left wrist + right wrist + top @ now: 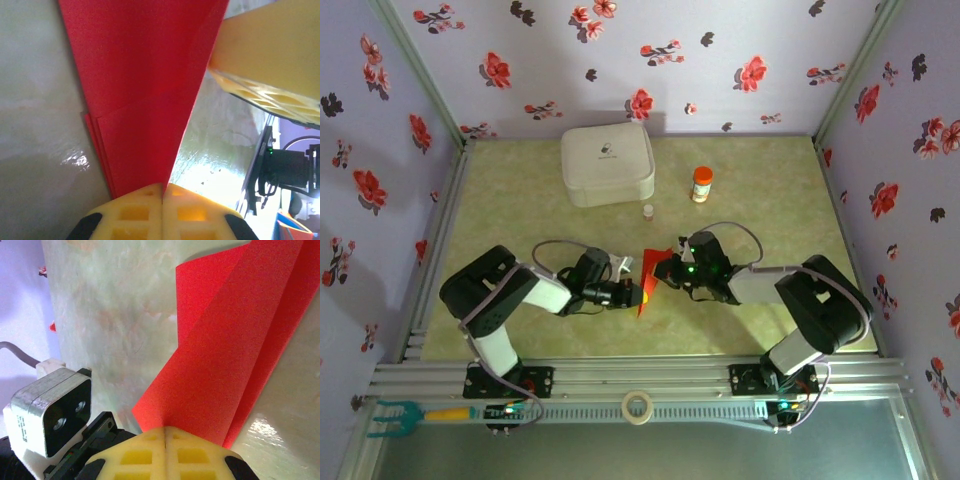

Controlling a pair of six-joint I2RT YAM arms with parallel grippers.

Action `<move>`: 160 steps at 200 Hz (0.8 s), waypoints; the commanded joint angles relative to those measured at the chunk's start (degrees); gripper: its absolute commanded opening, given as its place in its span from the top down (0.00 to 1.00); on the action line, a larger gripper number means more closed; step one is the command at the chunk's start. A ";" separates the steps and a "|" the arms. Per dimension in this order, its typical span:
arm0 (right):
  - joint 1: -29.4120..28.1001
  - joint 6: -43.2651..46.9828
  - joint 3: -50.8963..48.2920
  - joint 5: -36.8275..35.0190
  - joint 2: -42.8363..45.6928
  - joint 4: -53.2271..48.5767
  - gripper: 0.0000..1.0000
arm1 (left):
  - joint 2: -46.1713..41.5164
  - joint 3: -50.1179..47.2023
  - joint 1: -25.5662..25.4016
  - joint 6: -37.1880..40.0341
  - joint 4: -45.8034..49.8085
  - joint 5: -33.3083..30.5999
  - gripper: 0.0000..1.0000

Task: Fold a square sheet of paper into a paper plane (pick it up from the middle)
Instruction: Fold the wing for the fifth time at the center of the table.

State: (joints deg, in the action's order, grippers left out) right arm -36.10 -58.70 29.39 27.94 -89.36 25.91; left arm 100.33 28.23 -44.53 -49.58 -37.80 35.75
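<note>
**Two claws on one thin sheet: tearing and slipping are the risks**

Nearest, on the rail at the counter's front edge, lies a roll of tape (638, 407), well clear of the work. Beyond it, at mid-counter (520, 200), the two arms meet.

The left claw (162, 192) has its fingers pressed together on a narrow end of the red sheet (145, 75), which is already creased into overlapping layers that fan out away from the pinch. The right claw (165, 432) is likewise closed on the sheet, gripping a folded edge from the opposite side. One of its yellow fingers sits just beside the paper in the left wrist view. Whether the sheet rests on the counter or hangs between the grips I cannot tell.

With both claws clamped on thin paper, any pull apart would likely rip it at a crease. A twist by one arm could drag the fold off-line. The left grip holds very little paper, so it could slip out. The claws are close enough to collide.

Farther off stand an orange-capped bottle (701, 184) and a white case (608, 165), both well apart from the sheet.
</note>
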 commanded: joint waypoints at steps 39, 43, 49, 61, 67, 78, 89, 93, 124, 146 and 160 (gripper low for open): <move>0.41 0.93 3.19 2.48 -2.90 0.97 0.94 | 2.26 -2.03 1.62 -4.12 -5.03 1.25 1.00; 0.49 1.05 3.22 2.46 -3.03 0.90 0.94 | 2.24 -2.05 1.72 -4.21 -4.89 1.25 1.00; 0.54 1.04 3.32 2.31 -3.24 0.94 0.94 | 2.13 -2.04 1.81 -4.43 -4.62 1.25 1.00; 0.82 1.22 3.48 2.61 -3.77 1.15 0.94 | 2.14 -2.12 2.01 -4.71 -4.22 1.18 1.00; 1.00 1.24 3.57 2.79 -4.13 1.32 0.94 | 2.18 -2.17 2.00 -4.81 -4.13 1.09 1.00; 1.35 1.26 3.57 2.91 -4.68 1.59 0.94 | 2.30 -2.12 2.04 -5.09 -3.73 0.91 1.00; 1.71 1.32 3.57 2.95 -5.09 1.77 0.94 | 2.50 -2.06 2.08 -5.31 -3.55 0.91 1.00; 1.80 1.32 3.62 3.07 -5.31 1.92 0.94 | 2.57 -2.04 2.08 -5.39 -3.38 0.82 1.00; 2.26 1.02 4.19 4.21 -6.94 3.25 0.95 | 3.48 -1.30 2.17 -5.53 -1.54 0.55 1.00; 2.31 0.95 4.53 4.39 -7.58 3.60 0.95 | 3.85 -0.87 2.33 -5.78 -0.42 0.47 1.00; 2.35 0.95 4.72 4.98 -8.17 3.96 0.94 | 4.10 -0.63 2.41 -5.81 0.31 0.46 1.00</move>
State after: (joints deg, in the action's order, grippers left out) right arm -34.11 -58.48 32.58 31.24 -96.38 27.75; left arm 102.13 27.33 -42.81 -55.37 -41.89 38.06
